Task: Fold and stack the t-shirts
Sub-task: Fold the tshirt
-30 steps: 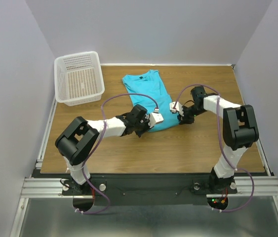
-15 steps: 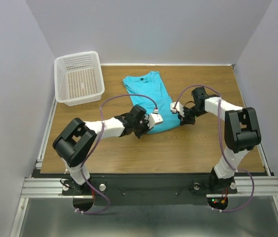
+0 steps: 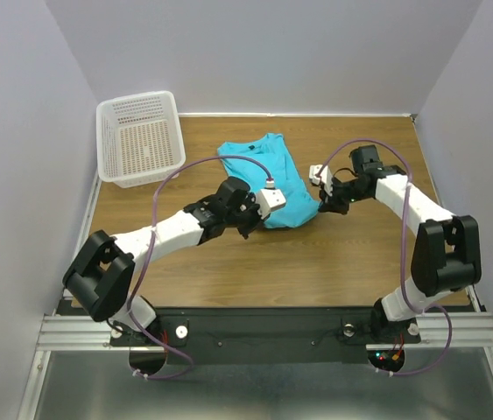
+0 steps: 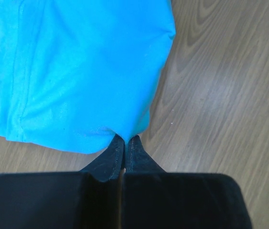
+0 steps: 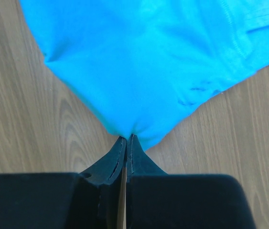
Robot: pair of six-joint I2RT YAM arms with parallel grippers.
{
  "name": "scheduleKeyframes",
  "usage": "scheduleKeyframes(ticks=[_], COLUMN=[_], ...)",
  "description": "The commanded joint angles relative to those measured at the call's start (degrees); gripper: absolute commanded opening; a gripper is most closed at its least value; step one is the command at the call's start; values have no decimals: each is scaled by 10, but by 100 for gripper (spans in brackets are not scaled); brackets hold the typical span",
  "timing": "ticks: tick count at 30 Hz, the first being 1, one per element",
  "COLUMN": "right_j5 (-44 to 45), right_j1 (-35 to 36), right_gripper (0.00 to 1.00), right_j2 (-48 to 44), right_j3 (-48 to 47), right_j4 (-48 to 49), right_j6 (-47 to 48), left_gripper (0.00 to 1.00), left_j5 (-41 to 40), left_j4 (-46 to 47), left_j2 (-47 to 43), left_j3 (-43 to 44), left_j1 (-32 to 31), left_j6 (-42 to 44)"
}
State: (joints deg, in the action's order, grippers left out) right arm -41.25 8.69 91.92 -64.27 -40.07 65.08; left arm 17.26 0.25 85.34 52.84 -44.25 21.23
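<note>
A turquoise t-shirt lies narrow-folded on the wooden table, collar toward the far side. My left gripper is shut on the shirt's near left hem corner; in the left wrist view its fingertips pinch the cloth above the table. My right gripper is shut on the near right hem corner; in the right wrist view its fingertips pinch the cloth. Both hold the hem lifted off the wood.
A white mesh basket stands at the far left of the table. Grey walls close in the far side and both sides. A metal rail runs along the near edge.
Both grippers have moved away from me with the hem, lifting it. The shirt's near end has drawn up toward the collar, so the shirt looks shorter.
</note>
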Motion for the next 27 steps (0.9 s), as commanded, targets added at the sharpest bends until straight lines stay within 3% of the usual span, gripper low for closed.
scheduleKeyframes(ticks=[1,9,14,20,27], right_j5=[-29,-11,-23,-31,-37], right_j1=[-3,-3,-3,-4,-3], right_gripper=[1,1,1,1,1], right_j2=[-60,-183,-208,-156,-19], right_j3=[-17,-14,-41,-83,-187], right_j4=[-4,-12,-37,-37,-35], right_j6=[-60,-154,-185,-188,-192], left_gripper=[0,0,0,0,0], left_j5=[42,88,115,94,107], left_j4=[-15,-35,-53,-76,-54], left_j2=[-49,-126,-171,-168,-108], left_j3=[-11,-32,-34,-6,11], left_j1=[-1,-2,-2,7,69], left_j6=[-29,-78,-96,-87,-84])
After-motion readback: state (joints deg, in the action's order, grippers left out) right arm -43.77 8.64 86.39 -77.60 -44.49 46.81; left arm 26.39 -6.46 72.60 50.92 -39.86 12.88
